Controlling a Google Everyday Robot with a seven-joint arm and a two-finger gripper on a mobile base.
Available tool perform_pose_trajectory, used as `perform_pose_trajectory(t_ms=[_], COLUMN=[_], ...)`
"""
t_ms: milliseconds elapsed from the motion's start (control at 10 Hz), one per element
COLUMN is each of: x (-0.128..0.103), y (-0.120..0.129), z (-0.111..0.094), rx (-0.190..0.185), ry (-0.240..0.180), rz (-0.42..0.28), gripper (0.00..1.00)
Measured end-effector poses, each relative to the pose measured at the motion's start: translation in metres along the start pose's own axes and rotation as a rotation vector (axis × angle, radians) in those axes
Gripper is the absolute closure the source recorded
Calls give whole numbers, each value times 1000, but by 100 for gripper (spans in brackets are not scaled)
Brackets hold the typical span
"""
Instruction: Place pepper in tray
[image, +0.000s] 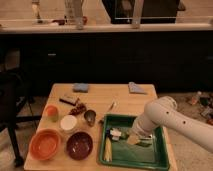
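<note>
The green tray (159, 159) lies at the front right of the wooden table. My gripper (126, 135) is above the tray, over its middle, at the end of the white arm (165, 117) that reaches in from the right. A small dark-green slender shape (144, 144), apparently the pepper, lies on the tray floor just right of the gripper. I cannot tell whether the gripper touches it. A pale yellow corn-like item (107, 149) lies along the tray's left side.
Left of the tray stand an orange bowl (46, 144), a dark red bowl (79, 145), a white cup (68, 122), a small orange cup (51, 111) and a metal cup (90, 117). A reddish-brown clump (77, 109) and two blue cloths (81, 87) (136, 88) lie farther back.
</note>
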Motion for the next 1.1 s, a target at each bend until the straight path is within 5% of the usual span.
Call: perform_pose_trajectory(t_ms=[600,1100], x=[-1,-1], y=[0,0], z=[1,0], rx=[-1,-1], ry=[-1,-1], rz=[-1,-1], gripper=[23,20])
